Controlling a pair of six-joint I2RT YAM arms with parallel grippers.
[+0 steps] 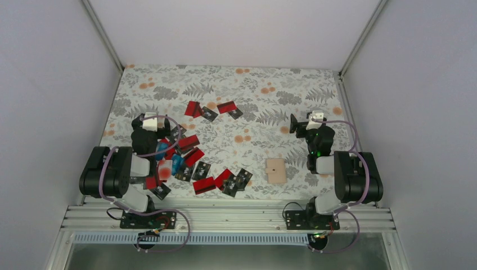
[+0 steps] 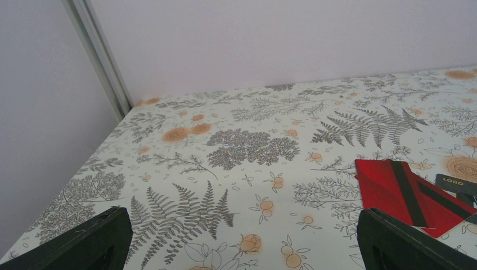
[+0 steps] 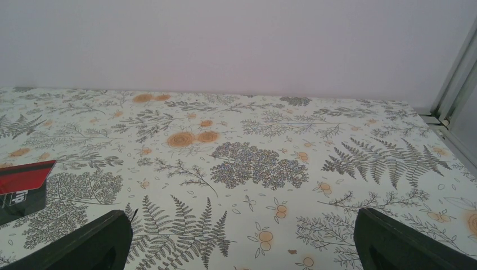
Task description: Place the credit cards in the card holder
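Observation:
Several credit cards, red, black and a few blue, lie scattered at left centre (image 1: 185,160), with a smaller group farther back (image 1: 209,110). The tan card holder (image 1: 276,170) lies closed and flat at the front right. My left gripper (image 1: 147,121) is open and empty, beside the back edge of the card pile. Its wrist view shows red cards (image 2: 402,191) and a black card (image 2: 455,183) ahead on the right. My right gripper (image 1: 304,122) is open and empty, farther back than the holder. Its wrist view shows a red and black card (image 3: 22,188) at the far left.
The table wears a floral cloth (image 1: 253,90). White walls close it in at the back and sides, with metal posts (image 1: 349,56) in the corners. An aluminium rail (image 1: 225,216) runs along the front edge by the arm bases.

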